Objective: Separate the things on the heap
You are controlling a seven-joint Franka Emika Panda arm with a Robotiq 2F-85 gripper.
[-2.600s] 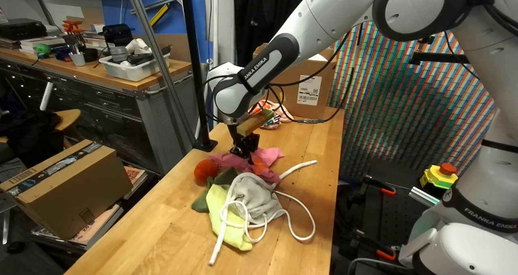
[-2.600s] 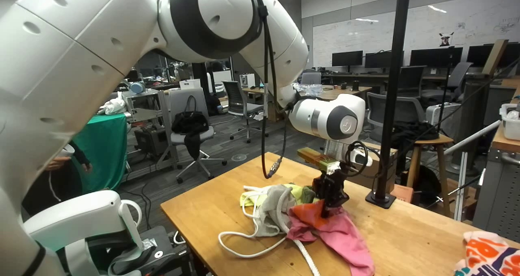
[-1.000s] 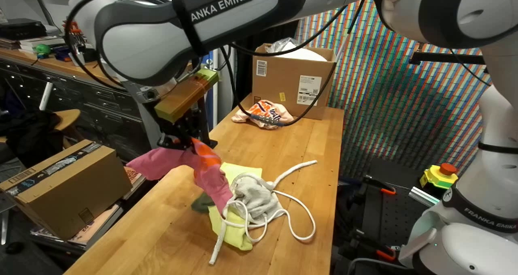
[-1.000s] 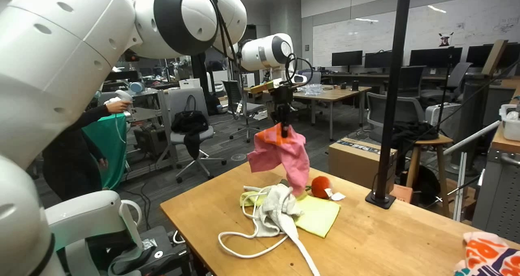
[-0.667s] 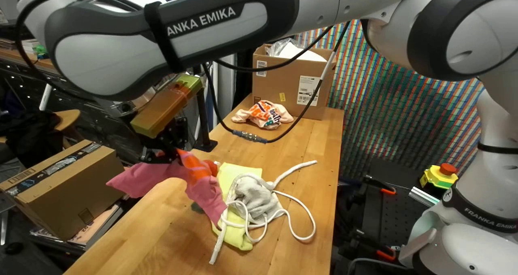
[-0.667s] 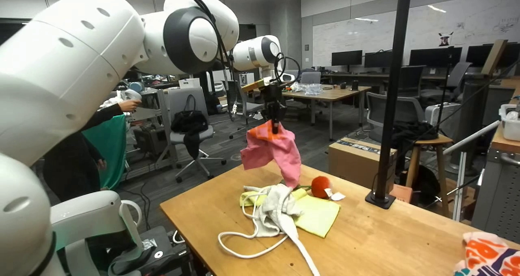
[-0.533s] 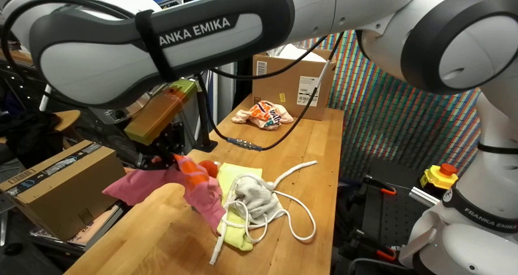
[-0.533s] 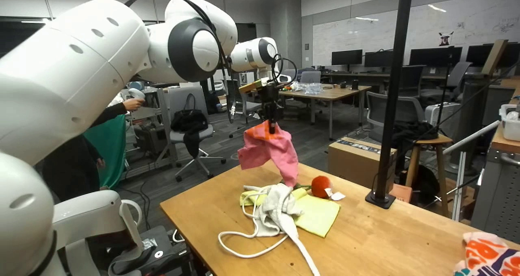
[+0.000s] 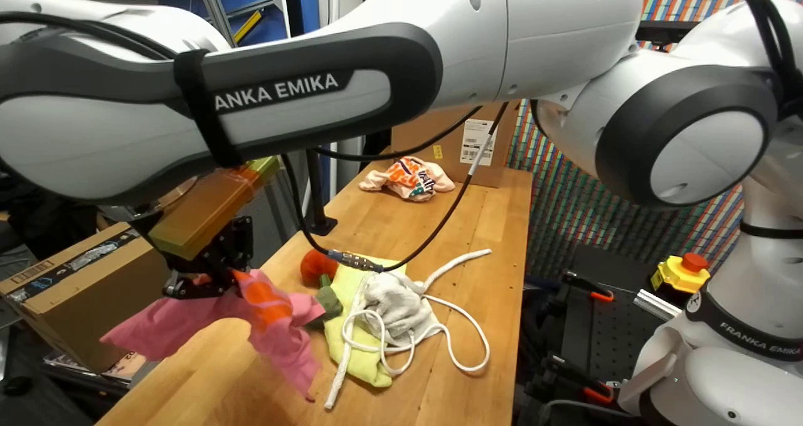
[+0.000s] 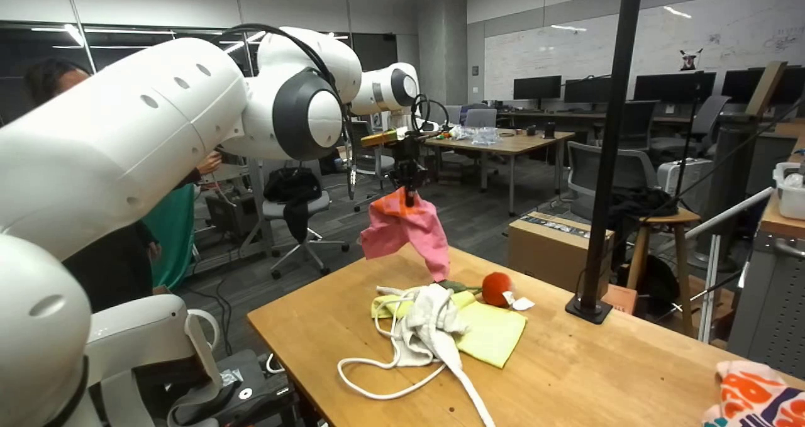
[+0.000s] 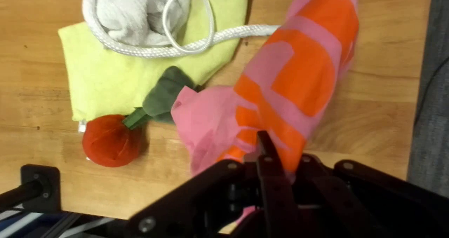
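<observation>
My gripper (image 9: 207,282) is shut on a pink cloth (image 9: 279,335) with orange print and holds it above the table. The cloth hangs down in folds, also in an exterior view (image 10: 418,232) and the wrist view (image 11: 298,69). The heap below has a light grey cloth (image 10: 421,326) with white rope (image 9: 461,260), lying on a yellow cloth (image 10: 494,332). A round red plush (image 11: 110,141) with dark green leaves (image 11: 165,94) lies at the yellow cloth's edge. The hanging pink cloth partly covers the leaves in the wrist view.
A peach printed cloth (image 9: 411,178) lies apart on the wooden table (image 9: 483,219), before a cardboard box (image 9: 452,140). A black post (image 10: 607,163) stands at the table's edge. An arm cable (image 9: 357,261) hangs in front of the heap in an exterior view.
The gripper has lifted the pink cloth off the heap and carried it sideways, towards a table edge. More of the yellow cloth and the red plush now shows. The grey cloth and rope look unmoved.
</observation>
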